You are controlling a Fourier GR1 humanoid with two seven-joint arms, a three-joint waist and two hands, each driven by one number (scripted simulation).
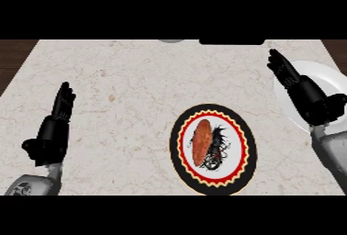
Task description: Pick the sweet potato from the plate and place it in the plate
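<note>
Our reddish-brown oval sweet potato (202, 142) lies on the black-rimmed patterned plate (181, 158), lower centre. Both hands, left (53, 133) and right (305, 94), hold straight, empty fingers. We should bring our right hand down across its middle, then carry it to the plain white plate (325, 75), right.

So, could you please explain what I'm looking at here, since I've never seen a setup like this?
This is one view from the robot's head, looking steeply down at a marble counter. The two black shapes are its hands on grey forearms: the left hand at the left, and the right hand over a plain white plate. Both are open and hold nothing. A sweet potato lies on a patterned plate with a black rim. The job is to move it to the other plate; that has not started yet.
</note>
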